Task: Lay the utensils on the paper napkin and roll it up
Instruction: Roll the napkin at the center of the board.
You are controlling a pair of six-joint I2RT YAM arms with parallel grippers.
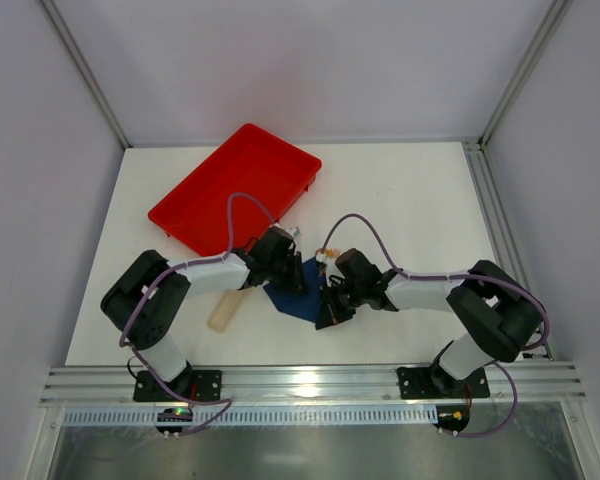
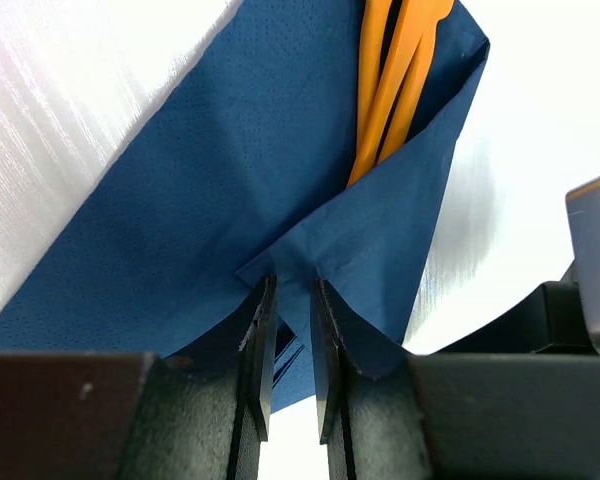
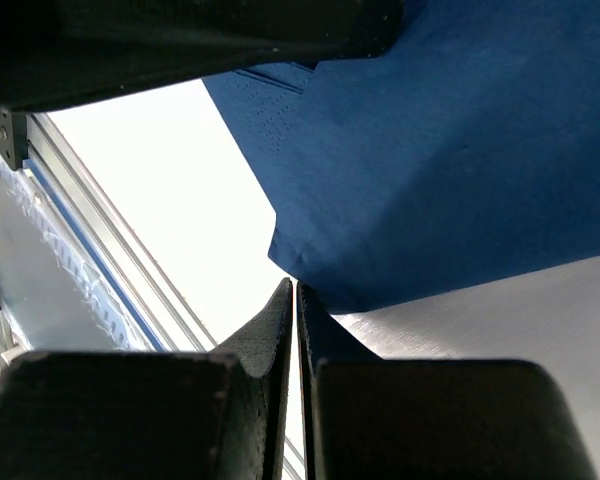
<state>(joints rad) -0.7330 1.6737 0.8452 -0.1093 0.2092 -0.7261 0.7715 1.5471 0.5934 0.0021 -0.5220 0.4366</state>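
Observation:
The navy paper napkin [image 1: 298,296] lies on the white table between my two grippers. In the left wrist view the orange utensils [image 2: 395,80] lie side by side on the paper napkin [image 2: 210,180], and a folded flap covers their near ends. My left gripper [image 2: 290,280] is part open over that flap. From above, my left gripper [image 1: 285,268] sits at the napkin's left side, and an orange utensil tip [image 1: 326,253] pokes out at the far corner. My right gripper [image 3: 294,285] is shut on the paper napkin's [image 3: 460,150] near edge; from above my right gripper [image 1: 332,300] is at its right side.
A red tray [image 1: 235,190] stands at the back left. A pale beige strip [image 1: 224,308] lies left of the napkin, beside my left forearm. An aluminium rail [image 1: 310,382] runs along the table's near edge, on the near side of both grippers.

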